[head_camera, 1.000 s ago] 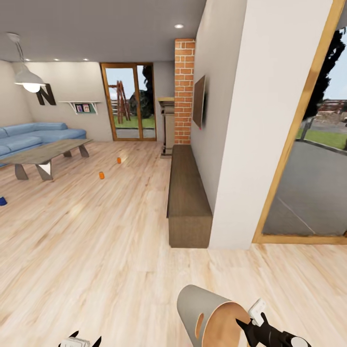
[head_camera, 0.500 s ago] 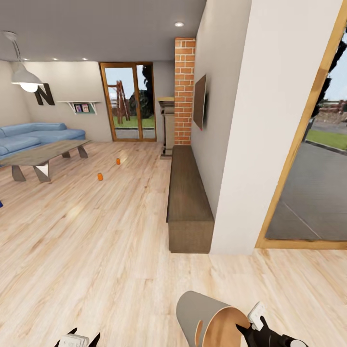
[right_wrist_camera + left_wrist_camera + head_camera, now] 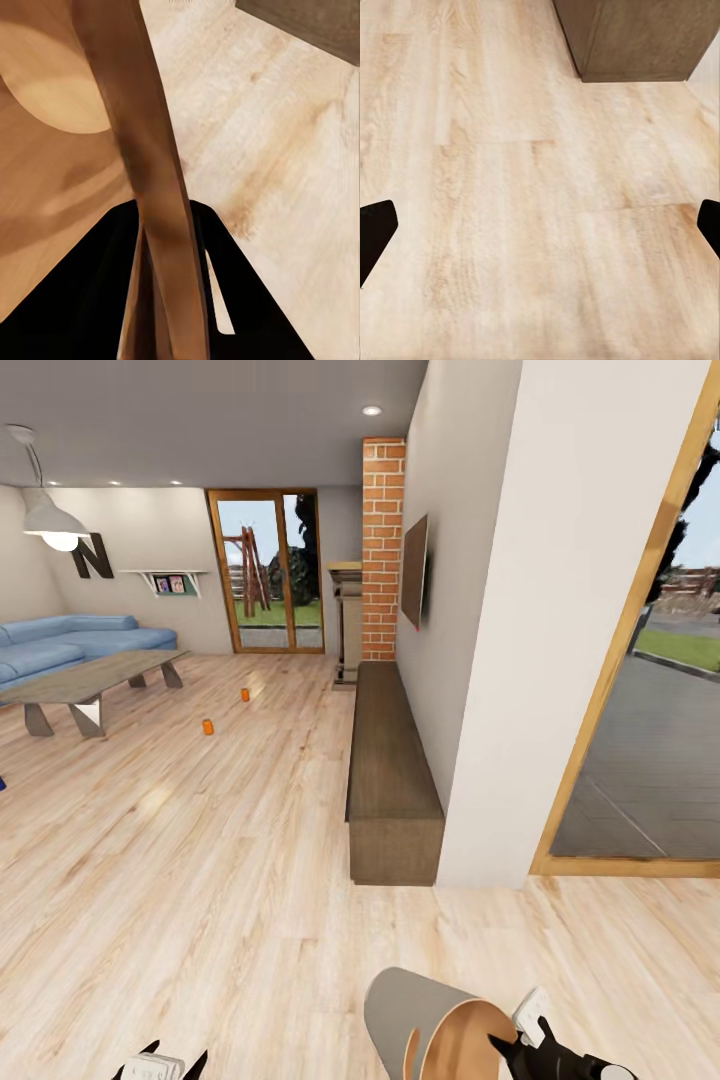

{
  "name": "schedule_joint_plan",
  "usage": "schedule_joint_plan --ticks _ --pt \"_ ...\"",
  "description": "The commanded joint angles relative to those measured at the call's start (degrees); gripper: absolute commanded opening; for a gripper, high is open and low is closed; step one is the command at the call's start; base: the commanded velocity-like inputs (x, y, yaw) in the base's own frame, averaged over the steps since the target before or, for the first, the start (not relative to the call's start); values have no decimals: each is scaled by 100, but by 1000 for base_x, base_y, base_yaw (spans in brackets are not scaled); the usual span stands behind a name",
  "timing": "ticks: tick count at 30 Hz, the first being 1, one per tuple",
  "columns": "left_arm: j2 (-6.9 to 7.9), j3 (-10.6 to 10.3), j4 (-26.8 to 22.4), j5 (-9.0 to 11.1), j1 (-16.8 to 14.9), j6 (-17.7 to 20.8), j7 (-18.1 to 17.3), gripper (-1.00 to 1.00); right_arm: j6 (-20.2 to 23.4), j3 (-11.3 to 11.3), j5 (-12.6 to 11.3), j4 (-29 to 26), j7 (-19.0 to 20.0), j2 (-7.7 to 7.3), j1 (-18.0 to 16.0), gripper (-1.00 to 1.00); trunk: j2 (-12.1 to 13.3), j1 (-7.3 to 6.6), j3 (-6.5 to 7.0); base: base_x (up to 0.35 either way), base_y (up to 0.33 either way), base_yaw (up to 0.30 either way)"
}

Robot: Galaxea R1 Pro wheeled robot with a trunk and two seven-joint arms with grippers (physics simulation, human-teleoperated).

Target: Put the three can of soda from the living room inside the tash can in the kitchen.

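The right gripper (image 3: 522,1044) has its jaws clamped on the rim of the bin (image 3: 415,1015), carried tilted low over the wood floor (image 3: 200,880). The left gripper (image 3: 165,1062) hangs beside it, jaws spread wide and empty. Ahead, two orange cans (image 3: 208,727) stand on the floor near the low table (image 3: 85,682) and sofa (image 3: 70,635). A long dark bench (image 3: 390,780) along the wall lies just ahead.

Pale wood-plank floor (image 3: 525,225) spreads beneath the left gripper (image 3: 540,225) — its two dark fingertips (image 3: 375,229) stand wide apart with nothing between them — and the corner of a brown cabinet (image 3: 645,37) sits farther off
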Motion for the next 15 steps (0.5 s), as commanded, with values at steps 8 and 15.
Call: schedule_joint_plan --ticks 8,15 --pt "0 -11 0 -7 4 -4 257 100 -10 -72 39 -16 17 43 -2 -100 0 0 1 0 0 0" --pt "3 -12 0 -7 2 -3 306 100 -11 -75 -326 -16 18 47 -2 -100 0 0 1 0 0 0"
